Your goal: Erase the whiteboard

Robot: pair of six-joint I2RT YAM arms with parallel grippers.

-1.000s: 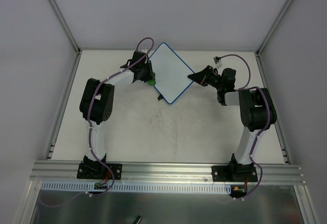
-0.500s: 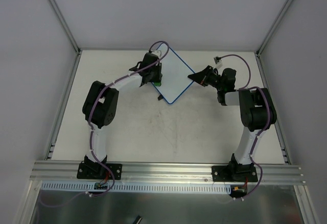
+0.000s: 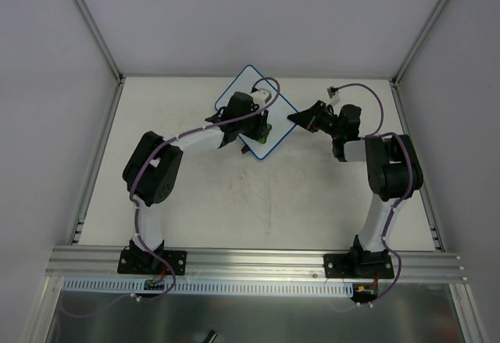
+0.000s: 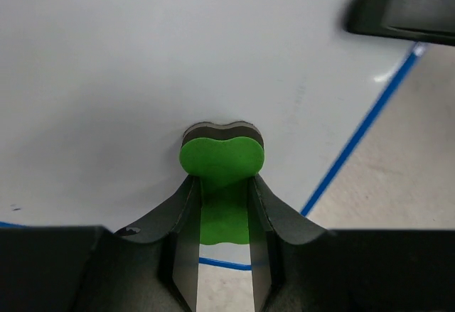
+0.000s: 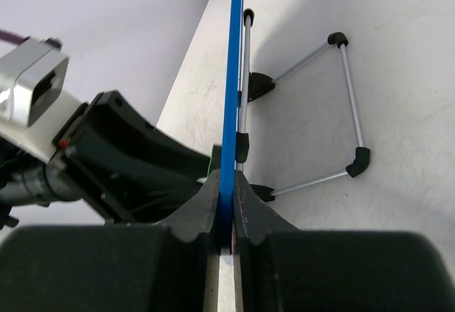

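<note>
The left arm (image 3: 156, 171) rises from its base at the near edge, bends at a dark elbow on the left, and sends its pale forearm away and to the right. Its wrist is tipped downward. The left gripper (image 4: 222, 184) points down, with its two fingers (image 4: 183, 255) pinched on a green eraser (image 4: 222, 159), which bulges out past the fingertips.

The right arm (image 3: 387, 167) stands up from its base, folds at a bulky dark joint, and turns its wrist to the left. The right gripper (image 5: 226, 184) reaches leftward. Its jaws are closed tight on the thin blue edge of the whiteboard (image 5: 233, 77). The two grippers sit near each other, facing inward.
</note>
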